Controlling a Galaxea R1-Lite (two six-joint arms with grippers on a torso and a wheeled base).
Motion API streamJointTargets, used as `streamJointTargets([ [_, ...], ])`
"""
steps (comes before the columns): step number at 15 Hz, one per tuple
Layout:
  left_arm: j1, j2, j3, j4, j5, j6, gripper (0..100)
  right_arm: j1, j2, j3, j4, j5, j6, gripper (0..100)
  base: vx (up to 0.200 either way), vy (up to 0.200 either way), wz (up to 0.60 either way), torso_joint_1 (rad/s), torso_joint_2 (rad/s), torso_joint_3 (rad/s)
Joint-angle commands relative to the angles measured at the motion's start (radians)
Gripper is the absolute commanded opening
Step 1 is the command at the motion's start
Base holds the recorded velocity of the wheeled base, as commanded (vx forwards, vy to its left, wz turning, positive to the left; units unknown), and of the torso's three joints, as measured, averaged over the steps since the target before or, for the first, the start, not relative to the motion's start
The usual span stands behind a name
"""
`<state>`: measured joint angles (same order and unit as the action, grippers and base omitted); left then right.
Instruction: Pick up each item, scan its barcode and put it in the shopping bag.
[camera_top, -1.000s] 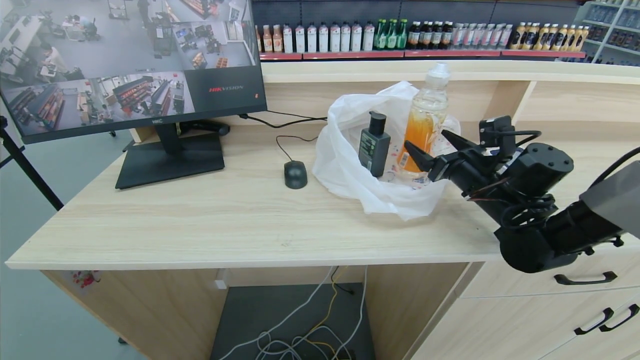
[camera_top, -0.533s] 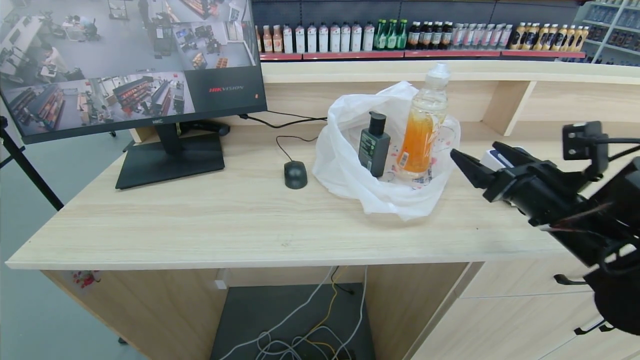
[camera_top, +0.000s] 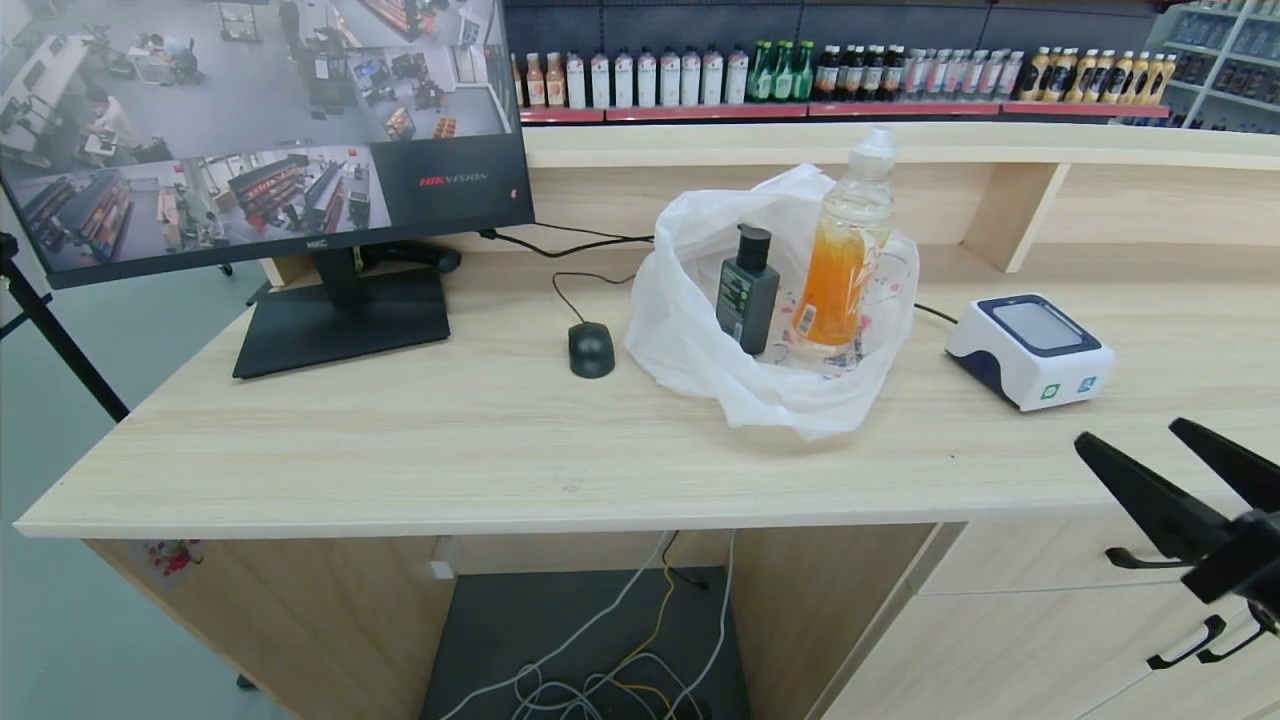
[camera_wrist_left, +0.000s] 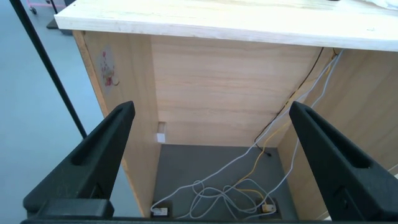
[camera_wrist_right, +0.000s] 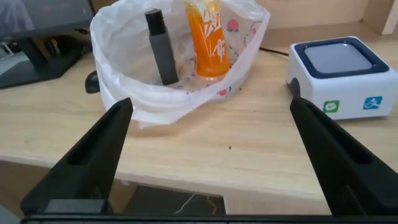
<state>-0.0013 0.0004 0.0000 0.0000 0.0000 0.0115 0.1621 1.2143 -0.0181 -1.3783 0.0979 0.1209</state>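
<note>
Jaws on both arms gape, empty. Orange drink bottle (camera_top: 843, 262) and dark bottle (camera_top: 747, 292) stand inside the shopping bag (camera_top: 680, 335) near the desk's (camera_top: 450, 440) far edge. I judge everything bagged, so I'd park well clear.

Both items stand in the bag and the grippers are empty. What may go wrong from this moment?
1. The tall orange bottle stands upright in the soft shopping bag, rising above its rim; a bump might tip it onto the dark bottle or the counter.
2. The left gripper hangs open low before the counter; lifted carelessly, it might strike the counter's edge.
</note>
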Motion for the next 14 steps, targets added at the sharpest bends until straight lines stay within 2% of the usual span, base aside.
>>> streamJointTargets([
  [1,0.000,0.000,0.000,0.000,0.000,0.001,100,0.000,-0.371,0.018,0.311,-0.020,-0.029,100,0.000,0.000,0.00,0.000,0.00,0.000],
  [4,0.000,0.000,0.000,0.000,0.000,-0.001,100,-0.006,-0.708,-0.008,0.780,-0.060,-0.081,100,0.000,0.000,0.00,0.000,0.00,0.000],
  [6,0.000,0.000,0.000,0.000,0.000,-0.001,100,-0.006,-0.845,0.004,0.970,-0.061,-0.113,100,0.000,0.000,0.00,0.000,0.00,0.000],
  [11,0.000,0.000,0.000,0.000,0.000,-0.004,100,-0.018,-0.932,0.018,1.173,-0.067,-0.179,100,0.000,0.000,0.00,0.000,0.00,0.000],
  [13,0.000,0.000,0.000,0.000,0.000,-0.001,100,-0.035,-1.047,0.013,1.335,-0.078,-0.199,100,0.000,0.000,0.00,0.000,0.00,0.000],
  [14,0.000,0.000,0.000,0.000,0.000,-0.002,100,-0.044,-1.055,0.006,1.351,-0.087,-0.199,100,0.000,0.000,0.00,0.000,0.00,0.000],
])
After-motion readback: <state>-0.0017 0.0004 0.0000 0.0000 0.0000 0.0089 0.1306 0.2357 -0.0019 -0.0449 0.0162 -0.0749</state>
